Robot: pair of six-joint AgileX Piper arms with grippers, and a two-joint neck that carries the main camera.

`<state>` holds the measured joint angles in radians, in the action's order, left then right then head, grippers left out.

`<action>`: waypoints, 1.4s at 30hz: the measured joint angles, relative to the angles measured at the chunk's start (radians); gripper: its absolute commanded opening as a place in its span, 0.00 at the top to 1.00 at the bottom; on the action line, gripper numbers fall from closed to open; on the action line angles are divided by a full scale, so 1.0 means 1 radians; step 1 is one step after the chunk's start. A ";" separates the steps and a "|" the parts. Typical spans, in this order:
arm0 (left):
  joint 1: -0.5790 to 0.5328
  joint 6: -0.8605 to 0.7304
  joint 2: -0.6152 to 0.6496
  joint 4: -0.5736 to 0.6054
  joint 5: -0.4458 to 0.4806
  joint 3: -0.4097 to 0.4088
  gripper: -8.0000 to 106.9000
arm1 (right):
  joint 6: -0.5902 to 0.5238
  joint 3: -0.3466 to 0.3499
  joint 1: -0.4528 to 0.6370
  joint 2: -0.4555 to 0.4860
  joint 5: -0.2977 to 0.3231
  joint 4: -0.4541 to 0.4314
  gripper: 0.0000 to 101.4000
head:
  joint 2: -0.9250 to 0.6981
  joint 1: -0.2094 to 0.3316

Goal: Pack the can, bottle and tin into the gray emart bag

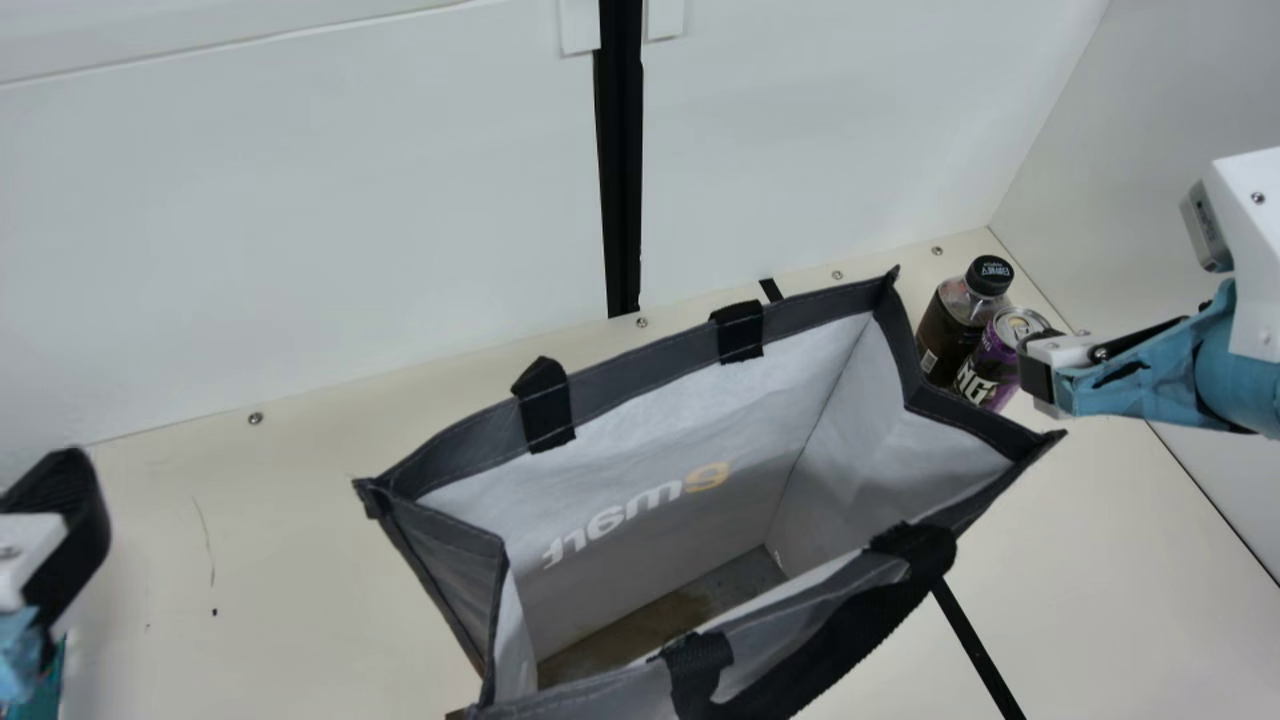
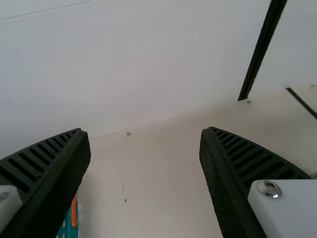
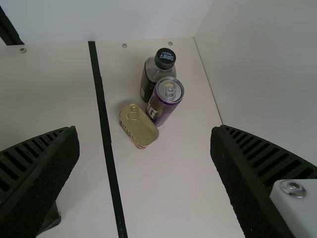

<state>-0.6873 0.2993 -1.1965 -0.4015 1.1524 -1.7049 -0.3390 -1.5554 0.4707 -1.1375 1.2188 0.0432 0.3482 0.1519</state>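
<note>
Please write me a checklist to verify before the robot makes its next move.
1. Gray bag standing, mouth open: ok
2. Right end effector open, nothing held: ok
3. Left end effector open, nothing held: ok
4. Bottle and can upright: ok
5. Bottle, can and tin packed: not ok, all outside
6. Bag floor free everywhere: cannot tell, near side hides part

Your boxy gray fabric bag (image 1: 640, 372) looks matt. You have a shiny rectangular gold metal tin (image 3: 141, 129) and glossy cylindrical purple metal can (image 3: 161, 107).
</note>
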 measured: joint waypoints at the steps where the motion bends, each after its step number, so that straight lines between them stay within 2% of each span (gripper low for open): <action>1: -0.011 0.004 -0.008 -0.005 0.000 -0.010 0.15 | 0.000 0.000 0.000 0.000 0.000 0.000 0.10 | 0.000 -0.002; 15: -0.064 -0.038 -0.098 0.055 -0.041 -0.144 0.15 | 0.000 0.000 0.000 0.000 0.000 0.000 0.10 | 0.000 0.000; 29: -0.080 -0.193 -0.177 0.214 -0.070 -0.262 0.15 | 0.000 0.000 0.000 0.000 0.000 0.000 0.10 | 0.000 0.000; 42: -0.086 -0.366 -0.253 0.365 -0.041 -0.372 0.15 | 0.000 0.000 0.000 0.000 0.000 0.000 0.10 | 0.000 0.000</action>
<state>-0.7731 -0.0672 -1.4492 -0.0368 1.1112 -2.0765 -0.3390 -1.5554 0.4707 -1.1375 1.2188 0.0432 0.3482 0.1519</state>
